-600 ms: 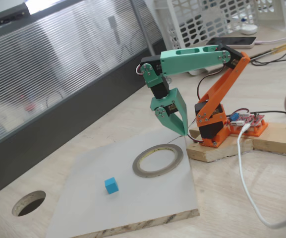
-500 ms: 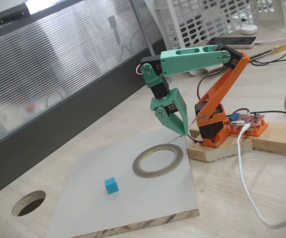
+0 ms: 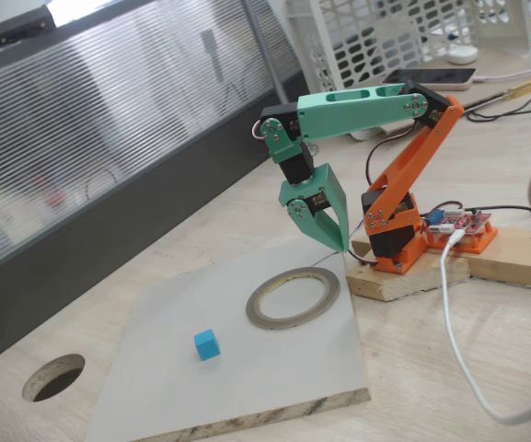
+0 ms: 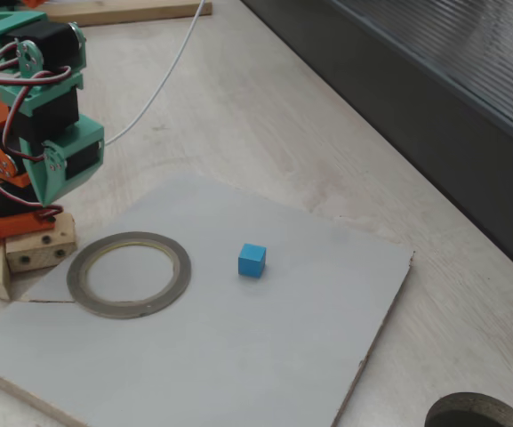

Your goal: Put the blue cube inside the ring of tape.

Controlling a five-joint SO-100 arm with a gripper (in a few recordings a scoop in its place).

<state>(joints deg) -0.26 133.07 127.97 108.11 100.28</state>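
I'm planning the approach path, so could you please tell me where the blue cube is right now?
The blue cube sits on the pale board, outside the ring of tape: lower left of it in one fixed view, right of it in the other.

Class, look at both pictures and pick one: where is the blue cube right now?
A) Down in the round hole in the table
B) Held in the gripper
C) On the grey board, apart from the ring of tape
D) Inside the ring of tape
C: the blue cube sits on the grey board, clear of the ring of tape, with the gripper away from it.
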